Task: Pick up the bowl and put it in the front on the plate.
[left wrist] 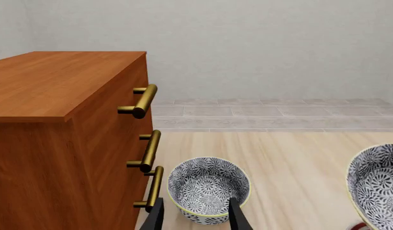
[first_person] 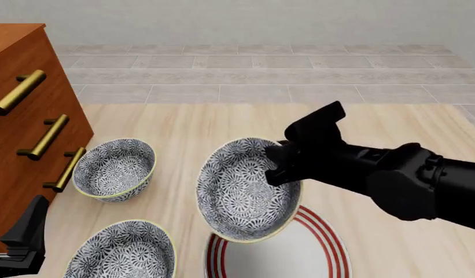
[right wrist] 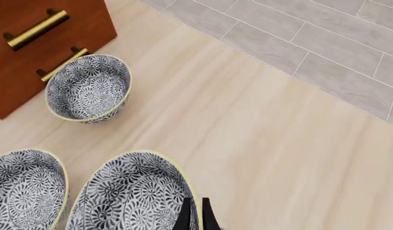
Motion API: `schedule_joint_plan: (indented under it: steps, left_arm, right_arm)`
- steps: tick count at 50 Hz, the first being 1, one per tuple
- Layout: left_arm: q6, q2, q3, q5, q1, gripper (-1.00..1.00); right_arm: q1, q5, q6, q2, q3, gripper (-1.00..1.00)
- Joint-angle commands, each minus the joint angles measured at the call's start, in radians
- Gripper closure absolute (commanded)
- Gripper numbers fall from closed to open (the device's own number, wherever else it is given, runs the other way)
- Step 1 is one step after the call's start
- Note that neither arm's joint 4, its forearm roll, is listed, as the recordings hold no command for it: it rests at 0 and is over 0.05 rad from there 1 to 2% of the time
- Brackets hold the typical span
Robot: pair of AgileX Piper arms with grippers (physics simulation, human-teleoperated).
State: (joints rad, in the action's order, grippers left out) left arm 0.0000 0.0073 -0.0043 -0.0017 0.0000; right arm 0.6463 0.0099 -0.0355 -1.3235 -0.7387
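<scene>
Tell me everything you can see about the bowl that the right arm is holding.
The held bowl is deep and round, with a dark grey-and-white floral pattern inside and out and a thin pale yellow rim. It looks like glazed ceramic. The right tool is shut on its rim, one finger inside and one outside. The bowl is tilted, its opening turned toward the front camera, above the far edge of the white plate with red rings. Whether its lower edge touches the plate cannot be told.
</scene>
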Motion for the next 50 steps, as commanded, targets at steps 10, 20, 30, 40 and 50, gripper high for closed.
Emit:
schedule_joint_plan:
  steps: [10,20,30,40,50]
  left_arm:
    - [0.000,0.000,0.000,0.000,0.000,-1.00]
    - [0.000,0.000,0.000,0.000,0.000,-1.00]
    - [0.000,0.000,0.000,0.000,0.000,-1.00]
    - [0.000,0.000,0.000,0.000,0.000,-1.00]
    - [0.000,0.000,0.000,0.000,0.000,-1.00]
  right_arm:
    - [-0.025,-0.012,0.028,0.059,0.108,1.00]
    - [-0.020,-0.036,0.011,0.081,0.170,1.00]
    - [0.000,-0.066,-0.021,0.094,0.231,1.00]
    - [0.012,-0.061,-0.037,0.110,0.259,1.00]
    - [-0.003,-0.087,-0.048,0.103,0.301,1.00]
